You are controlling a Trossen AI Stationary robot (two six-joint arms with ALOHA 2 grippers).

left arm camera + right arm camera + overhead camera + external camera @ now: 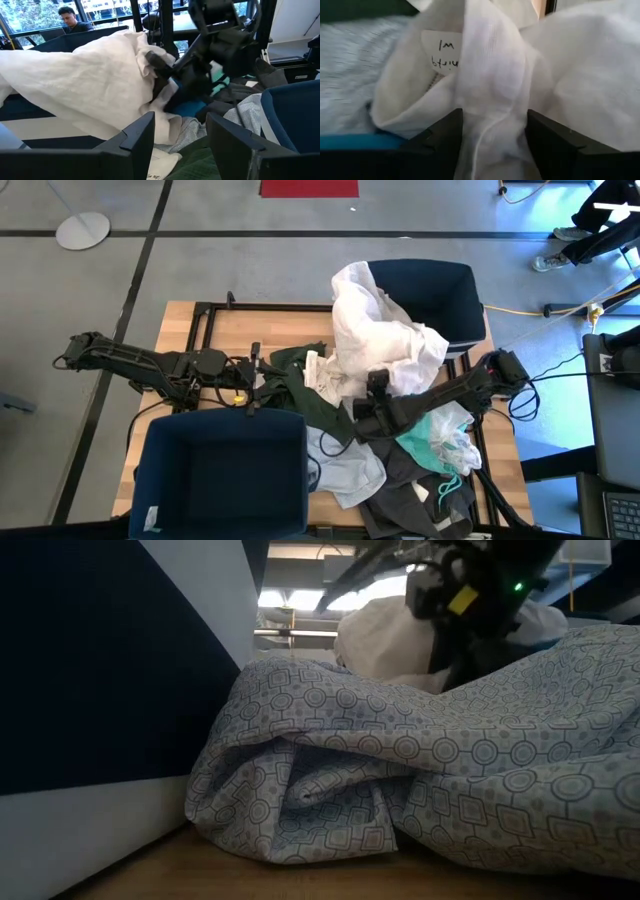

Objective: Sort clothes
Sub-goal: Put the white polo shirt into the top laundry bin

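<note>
Two navy bins sit on the table [190,320]: the far bin [425,295] behind the heap and the near bin [225,475] at the front left. Between and around them lie the clothes [385,430], a loose pile spread over the table's middle and right. A white garment [385,330] is the biggest piece, draped from the pile up over the far bin's rim. Below it are a dark olive piece [300,380], a teal one [430,440], a light grey patterned one [345,470] and a dark grey one [410,500] at the front edge.

The right gripper [365,405] is down in the middle of the heap; in its wrist view a fold of the white garment runs between its fingers [445,132], which stand apart on either side, not clearly pinching it. The left gripper [250,380] waits beside the olive piece, fingers [135,140] spread and empty.

All of it looks light, limp and tangle-prone; a pinch on a bunched fold should lift best, though neighbours may drag along.

Hard to tell: whether the white cloth is one garment or two, what lies under it, and the handwriting on its label [442,55]. The low view is filled by patterned cloth and the near bin's wall
</note>
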